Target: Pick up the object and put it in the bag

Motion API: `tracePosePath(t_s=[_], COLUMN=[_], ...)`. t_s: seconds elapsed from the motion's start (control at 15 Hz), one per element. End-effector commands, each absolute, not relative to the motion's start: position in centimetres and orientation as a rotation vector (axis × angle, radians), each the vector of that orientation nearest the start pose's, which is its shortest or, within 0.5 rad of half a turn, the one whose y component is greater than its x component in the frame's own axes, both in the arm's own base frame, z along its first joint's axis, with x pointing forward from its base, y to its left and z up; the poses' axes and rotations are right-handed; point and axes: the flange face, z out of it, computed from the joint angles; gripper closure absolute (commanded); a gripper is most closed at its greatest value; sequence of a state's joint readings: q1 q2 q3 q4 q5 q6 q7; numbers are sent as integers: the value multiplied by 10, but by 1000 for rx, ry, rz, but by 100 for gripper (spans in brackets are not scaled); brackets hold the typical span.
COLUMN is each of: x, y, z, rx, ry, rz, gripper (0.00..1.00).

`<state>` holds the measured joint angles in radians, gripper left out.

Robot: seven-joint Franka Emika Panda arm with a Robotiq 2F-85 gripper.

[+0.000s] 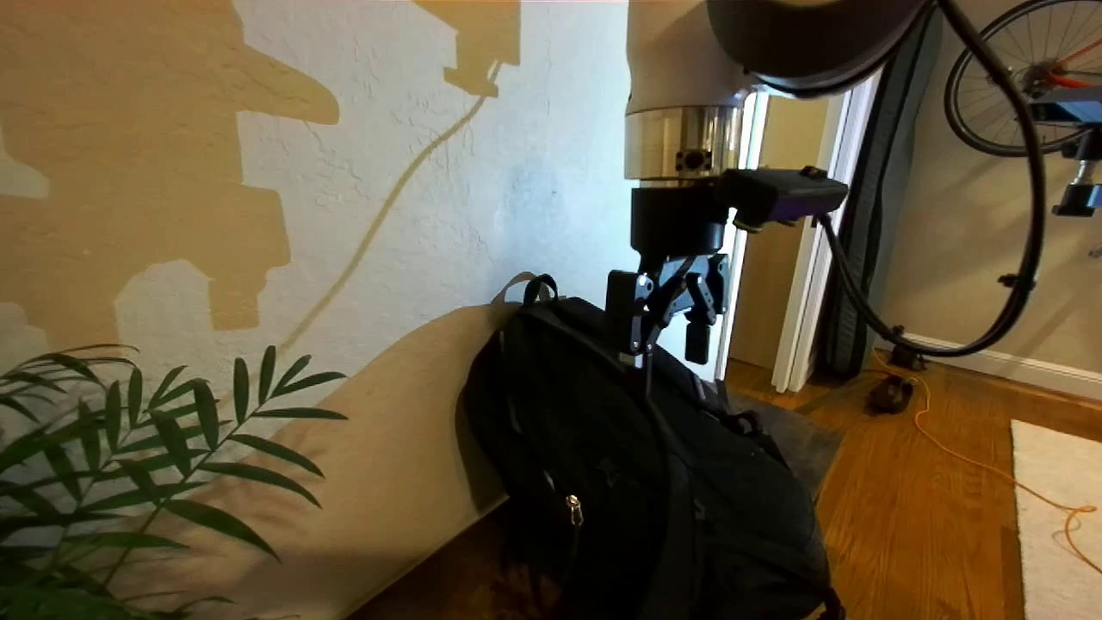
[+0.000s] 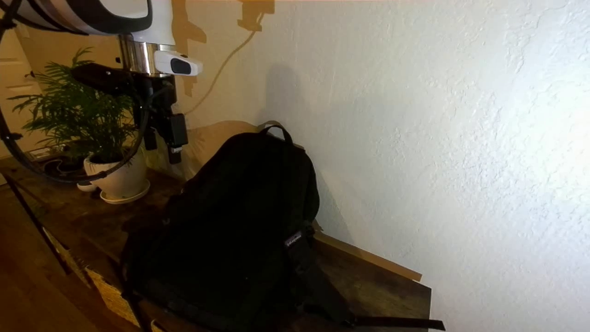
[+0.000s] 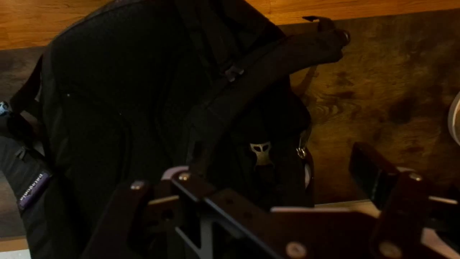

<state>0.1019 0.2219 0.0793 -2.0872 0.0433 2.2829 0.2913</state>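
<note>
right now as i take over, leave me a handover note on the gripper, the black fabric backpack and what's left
Gripper: black two-fingered gripper open, holding nothing, near the large black fabric backpack.
Bag: that backpack rests on the dark wooden surface beside the rough white wall.
Object: not visible in any view; whether it's inside the backpack can't be told.
Done: no placement confirmed.
Left: probably check inside; otherwise find, grasp and bag the object.

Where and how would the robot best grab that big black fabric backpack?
Probably by the thin black loop handle atop the large black fabric backpack, coming from above: the handle arches up in both exterior views, so the open, black two-fingered gripper could straddle its band. The pale, textured wall close behind seems to leave little room on that side.
</note>
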Motion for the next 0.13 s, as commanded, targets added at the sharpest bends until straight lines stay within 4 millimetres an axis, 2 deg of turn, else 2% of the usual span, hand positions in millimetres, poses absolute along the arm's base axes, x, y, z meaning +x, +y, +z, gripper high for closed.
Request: tracePosePath(t_s=[0.0,0.07], x=[563,562], y=[104,103], z=[318,318], rx=[-3092,-3092], ry=[221,222], rz=[58,56], gripper=[0,0])
